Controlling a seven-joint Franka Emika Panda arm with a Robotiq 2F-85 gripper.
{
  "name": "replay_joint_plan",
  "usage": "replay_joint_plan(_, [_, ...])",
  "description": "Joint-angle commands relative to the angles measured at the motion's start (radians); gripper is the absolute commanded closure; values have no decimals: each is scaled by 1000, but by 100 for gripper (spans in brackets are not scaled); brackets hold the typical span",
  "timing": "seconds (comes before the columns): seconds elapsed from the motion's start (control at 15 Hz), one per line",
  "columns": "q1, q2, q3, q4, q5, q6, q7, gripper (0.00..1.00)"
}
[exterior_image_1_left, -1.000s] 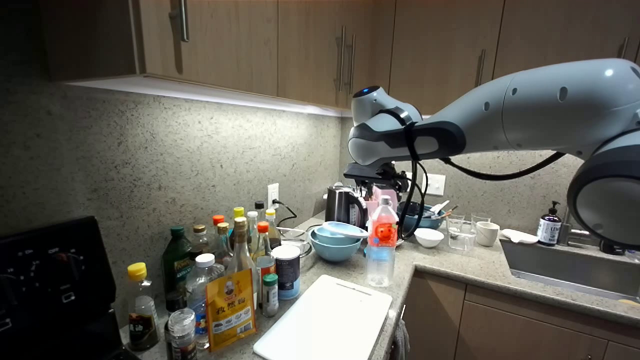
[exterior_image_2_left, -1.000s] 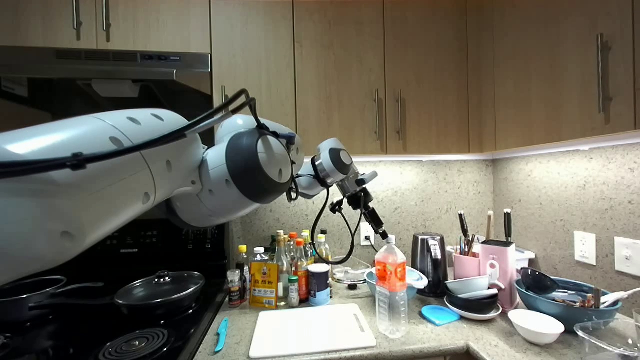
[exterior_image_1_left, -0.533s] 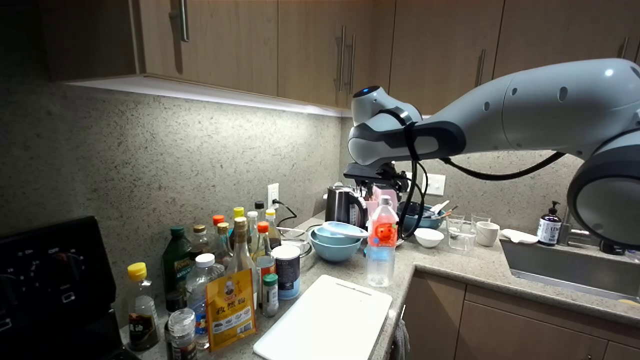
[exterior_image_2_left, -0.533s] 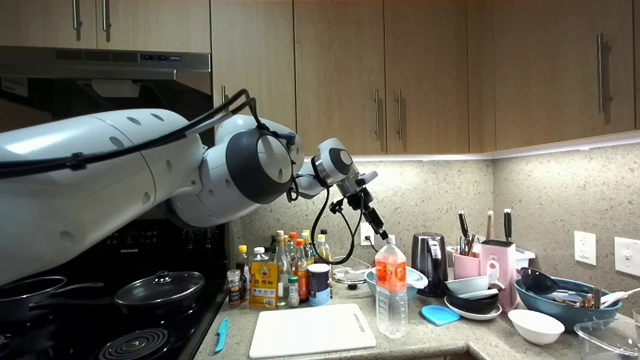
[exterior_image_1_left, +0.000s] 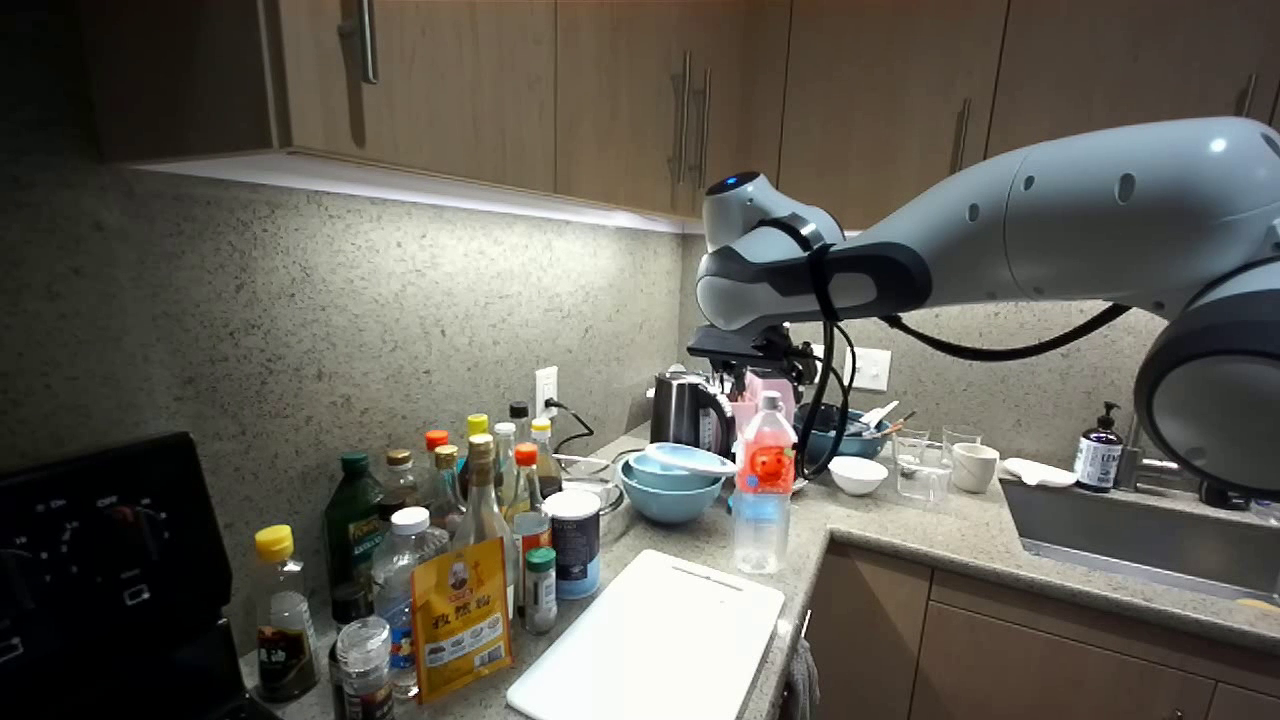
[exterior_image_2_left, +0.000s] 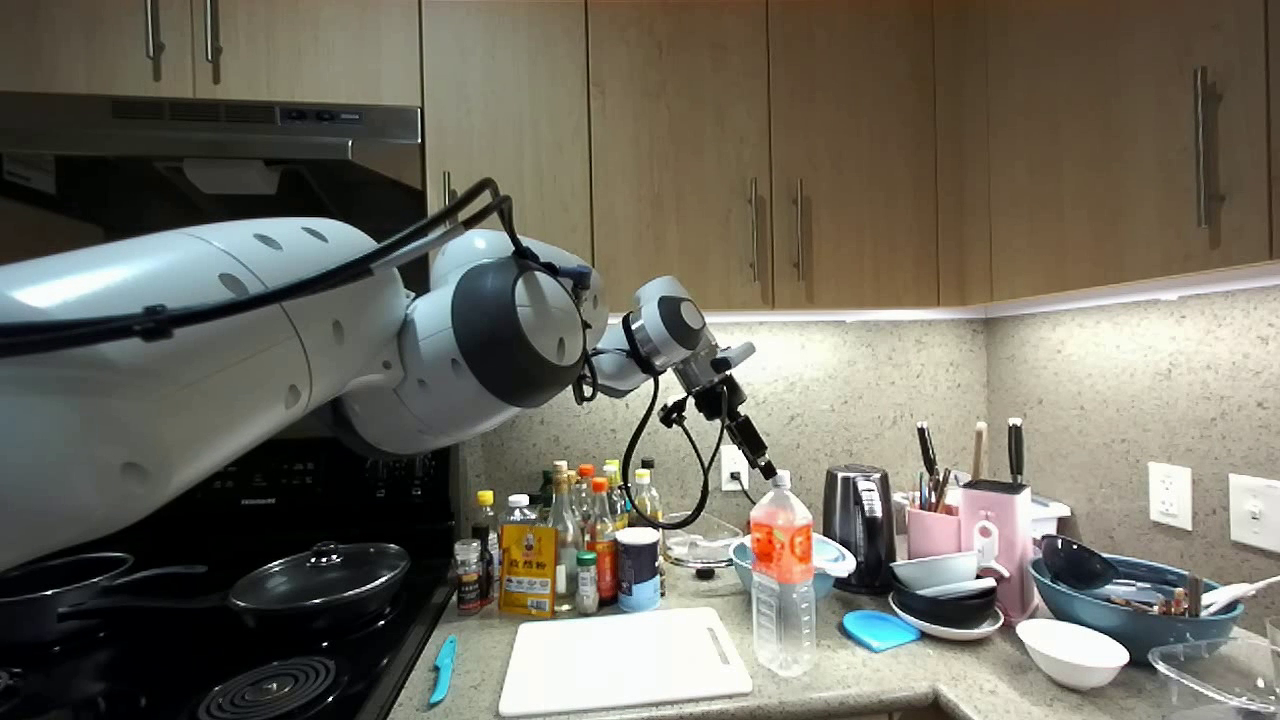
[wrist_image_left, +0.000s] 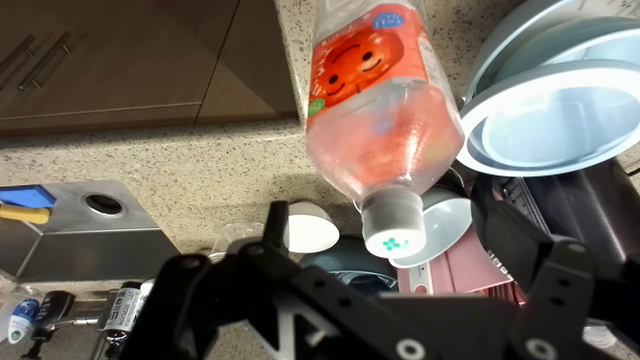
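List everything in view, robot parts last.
Large bottle: 1, clear, red label, beside cutting board
Cutting board: 1, white, counter
Knife: 1, blue, near stove
Condiment bottles: many, mixed colours, by wall
Spice packet: 1, yellow, by condiment bottles
Kettle: 1, dark, counter
Knife block: 1, pink, counter
Bowls: several, mixed colours, counter
Pans: 2, dark, stove
Stove: 1, black, beside counter
Sink: 1, grey, in counter
Cupboards: several, brown, above and below counter
Robot arm: 1, grey, over counter
Gripper: 1, black, open, near large bottle
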Motion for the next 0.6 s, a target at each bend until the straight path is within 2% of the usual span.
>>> replay_joint_plan(0.0, [0, 0, 0, 0, 0, 0, 0, 0])
replay_joint_plan(0.47, [-2, 1, 2, 1, 3, 7, 0, 0])
replay_joint_plan(0.53, [-3, 2, 2, 2, 4, 10, 5, 15])
